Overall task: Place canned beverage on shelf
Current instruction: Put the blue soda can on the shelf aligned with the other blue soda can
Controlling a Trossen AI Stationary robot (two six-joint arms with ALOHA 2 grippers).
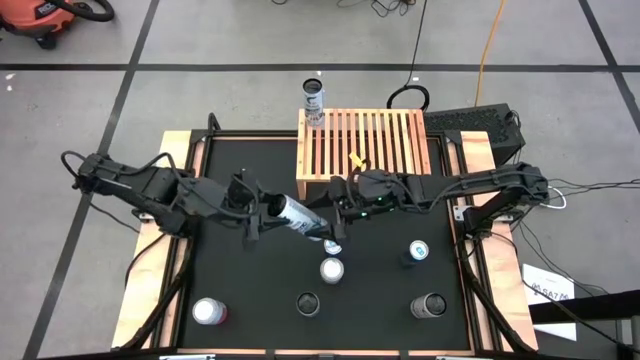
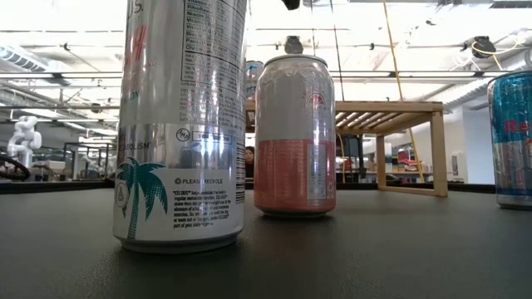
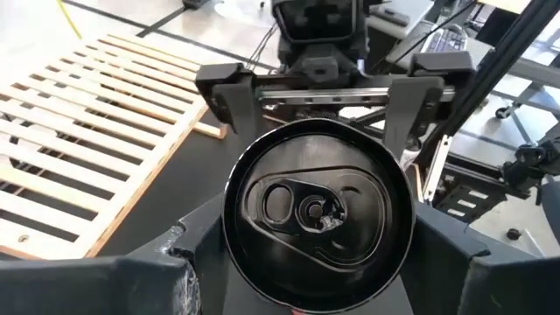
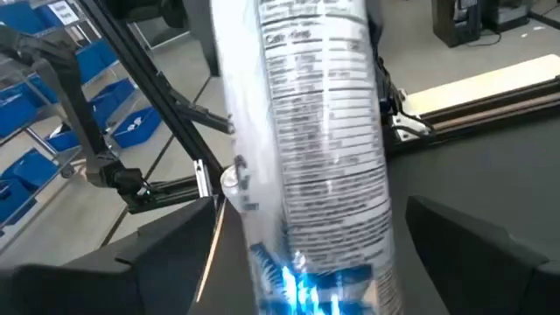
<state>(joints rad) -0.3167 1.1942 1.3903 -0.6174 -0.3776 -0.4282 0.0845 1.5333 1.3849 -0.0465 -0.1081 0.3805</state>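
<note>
A silver can with a black lid (image 1: 300, 218) lies level in the air above the black table, in front of the light-wood slatted shelf (image 1: 365, 145). My left gripper (image 1: 265, 213) is shut on its lid end (image 3: 319, 214). My right gripper (image 1: 338, 205) faces it from the table's right and is open. Its fingers (image 4: 175, 254) stand on either side of the can's blue bottom end (image 4: 306, 280), with narrow gaps showing. Another can (image 1: 314, 103) stands upright on the shelf's far left corner. My left gripper pinches the can's side wall just behind the lid rim (image 3: 229, 236) between its two fingers (image 3: 179, 262). The fingers come level from the table's left and lie along the can. The can sticks out level beyond them, lifted clear of the table, with its lid toward my wrist.
Several cans stand upright on the table nearer the front: one (image 1: 331, 270) just below the held can, others at the front left (image 1: 209, 312), front middle (image 1: 308, 303) and right (image 1: 416, 252). A small yellow thing (image 1: 357, 160) is on my right arm's cable, above the shelf slats.
</note>
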